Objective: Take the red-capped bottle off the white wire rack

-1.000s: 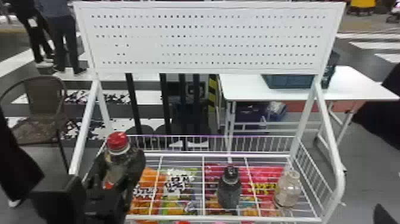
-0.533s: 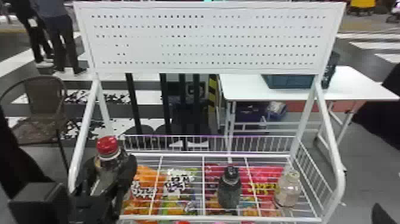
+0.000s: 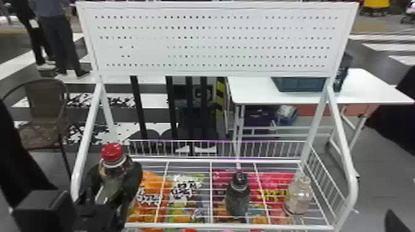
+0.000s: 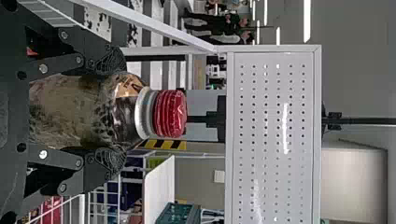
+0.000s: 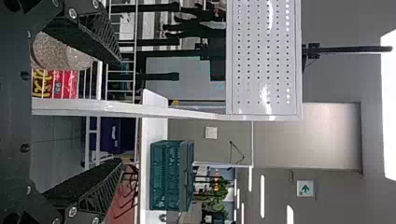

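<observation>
My left gripper (image 3: pixel 114 178) is shut on the red-capped bottle (image 3: pixel 112 153) at the left end of the white wire rack (image 3: pixel 211 192). The bottle stands nearly upright, cap above the fingers. In the left wrist view, both fingers of the left gripper (image 4: pixel 112 111) press the sides of the clear, dark-patterned bottle (image 4: pixel 79 109) below its neck. Its base is hidden, so contact with the rack cannot be judged. A dark tip of my right gripper (image 3: pixel 393 220) is at the lower right corner. In the right wrist view the right gripper (image 5: pixel 119 112) stands open with nothing between its fingers.
A black-capped dark bottle (image 3: pixel 237 196) and a pale bottle (image 3: pixel 298 196) stand on the rack, with colourful snack bags (image 3: pixel 154 197) below the wires. White side tubes (image 3: pixel 88 138) rise to a perforated panel (image 3: pixel 216 40). A white table (image 3: pixel 308 95) is behind.
My left gripper and the red-capped bottle have moved left and slightly down in the head view, mostly during the first half second. The right gripper's tip has stayed put.
</observation>
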### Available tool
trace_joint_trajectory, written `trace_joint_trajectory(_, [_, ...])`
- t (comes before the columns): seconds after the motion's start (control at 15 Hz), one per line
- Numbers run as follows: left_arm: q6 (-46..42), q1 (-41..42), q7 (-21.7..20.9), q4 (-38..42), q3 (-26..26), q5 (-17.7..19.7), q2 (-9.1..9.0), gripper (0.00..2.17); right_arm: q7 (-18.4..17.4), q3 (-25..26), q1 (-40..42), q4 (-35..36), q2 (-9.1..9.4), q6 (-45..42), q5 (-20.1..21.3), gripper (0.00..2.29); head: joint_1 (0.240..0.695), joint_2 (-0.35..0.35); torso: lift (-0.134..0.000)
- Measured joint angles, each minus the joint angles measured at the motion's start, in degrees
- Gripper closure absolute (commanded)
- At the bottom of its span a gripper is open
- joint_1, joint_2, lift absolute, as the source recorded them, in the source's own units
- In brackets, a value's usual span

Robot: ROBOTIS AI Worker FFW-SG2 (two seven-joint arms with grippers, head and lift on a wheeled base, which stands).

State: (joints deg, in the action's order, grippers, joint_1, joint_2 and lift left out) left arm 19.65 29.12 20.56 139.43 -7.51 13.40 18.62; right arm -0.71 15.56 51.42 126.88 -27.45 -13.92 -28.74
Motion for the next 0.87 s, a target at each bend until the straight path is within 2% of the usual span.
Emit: trace_joint_trajectory(0.87, [0.43, -0.06, 0.0, -0.77, 0.09, -1.11, -0.05, 1.74, -0.07, 0.48, -0.09, 0.47, -0.1, 1.55, -0.34, 0.14, 0.499, 0.0, 0.0])
